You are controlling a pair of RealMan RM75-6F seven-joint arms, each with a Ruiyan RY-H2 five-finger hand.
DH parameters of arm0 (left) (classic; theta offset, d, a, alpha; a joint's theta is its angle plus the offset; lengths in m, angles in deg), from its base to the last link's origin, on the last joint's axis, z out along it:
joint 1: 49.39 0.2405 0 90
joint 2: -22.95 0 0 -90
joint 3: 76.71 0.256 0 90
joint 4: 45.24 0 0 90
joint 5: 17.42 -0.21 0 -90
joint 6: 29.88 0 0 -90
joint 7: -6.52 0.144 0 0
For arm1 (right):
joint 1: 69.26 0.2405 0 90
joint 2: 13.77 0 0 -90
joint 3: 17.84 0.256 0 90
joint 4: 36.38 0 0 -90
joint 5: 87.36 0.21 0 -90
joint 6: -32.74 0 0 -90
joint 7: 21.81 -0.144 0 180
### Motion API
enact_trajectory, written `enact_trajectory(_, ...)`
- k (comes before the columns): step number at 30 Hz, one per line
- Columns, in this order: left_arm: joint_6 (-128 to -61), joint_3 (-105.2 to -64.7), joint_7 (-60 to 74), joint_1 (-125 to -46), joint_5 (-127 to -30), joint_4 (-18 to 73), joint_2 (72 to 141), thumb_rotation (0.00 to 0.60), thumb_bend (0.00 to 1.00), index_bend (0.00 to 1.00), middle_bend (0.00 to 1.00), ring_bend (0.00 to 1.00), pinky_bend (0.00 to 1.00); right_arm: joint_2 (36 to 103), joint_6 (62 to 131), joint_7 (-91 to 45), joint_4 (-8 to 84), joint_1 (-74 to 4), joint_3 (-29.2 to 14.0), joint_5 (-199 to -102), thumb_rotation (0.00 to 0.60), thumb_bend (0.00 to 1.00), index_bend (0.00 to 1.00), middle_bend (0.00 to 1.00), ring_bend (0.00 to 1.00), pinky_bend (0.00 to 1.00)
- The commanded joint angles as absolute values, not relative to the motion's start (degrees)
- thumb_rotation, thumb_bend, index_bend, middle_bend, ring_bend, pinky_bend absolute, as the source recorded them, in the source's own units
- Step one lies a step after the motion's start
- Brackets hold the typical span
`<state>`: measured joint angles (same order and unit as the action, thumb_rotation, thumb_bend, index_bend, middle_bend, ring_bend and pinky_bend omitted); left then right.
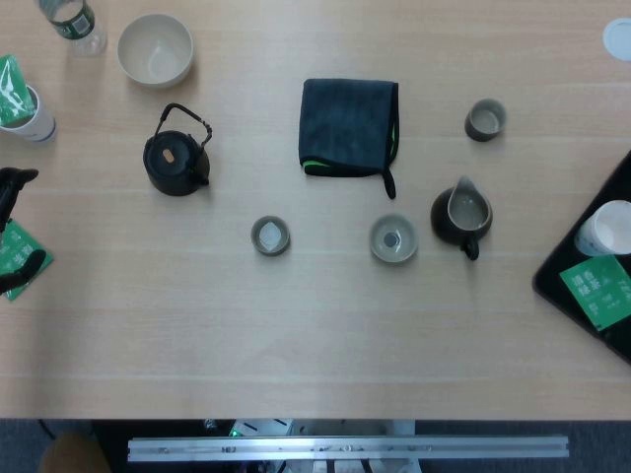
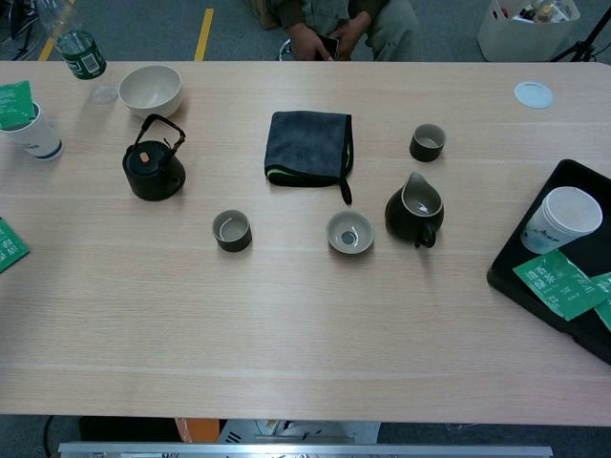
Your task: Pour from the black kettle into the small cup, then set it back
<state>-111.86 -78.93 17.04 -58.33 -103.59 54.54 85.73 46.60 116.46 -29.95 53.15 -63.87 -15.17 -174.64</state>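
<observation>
The black kettle (image 1: 175,161) (image 2: 153,170) stands upright on the table at the left, its wire handle raised and nothing touching it. A small grey cup (image 1: 270,236) (image 2: 232,231) sits to its right, nearer the front edge. A wider cup (image 1: 393,239) (image 2: 349,232) stands further right. Only dark fingertips of my left hand (image 1: 16,229) show at the far left edge of the head view, spread apart, holding nothing, well left of the kettle. My right hand appears in neither view.
A folded dark cloth (image 1: 348,126), a dark pitcher (image 1: 460,217) and another cup (image 1: 485,119) lie at centre and right. A bowl (image 1: 155,49), a bottle (image 1: 72,22) and a paper cup (image 1: 25,110) stand at the back left. A black tray (image 2: 573,258) sits at the right.
</observation>
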Motion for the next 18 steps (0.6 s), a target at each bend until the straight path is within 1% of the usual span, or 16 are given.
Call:
enact_trajectory(1,-111.3,-79.0,17.2,-58.6,-103.4,54.5,85.8,0.6,0.19,0.19,0.23,0.21,0.19,46.6,116.1,-29.9,53.2,-63.7,-15.1,-174.5,0.6,0.0,0.36,0.39,0.23,0.23)
enact_trajectory(10,-111.3,-79.2,17.3,-59.0,-103.7,54.9,85.3,0.6,0.19,0.19,0.23,0.21,0.19,46.2,116.4,-30.3,53.6,-63.4,-14.6,-174.9,0.6,0.0,0.36,0.39,0.23,0.23)
enact_trajectory(18,-109.1,-80.0,15.4,-60.9,-103.9,55.0,84.2,0.6,0.19,0.19,0.23,0.21,0.19,45.5,116.5,-31.4,54.0,-62.8,-14.1,-175.4,0.6,0.0,0.36,0.39,0.23,0.23)
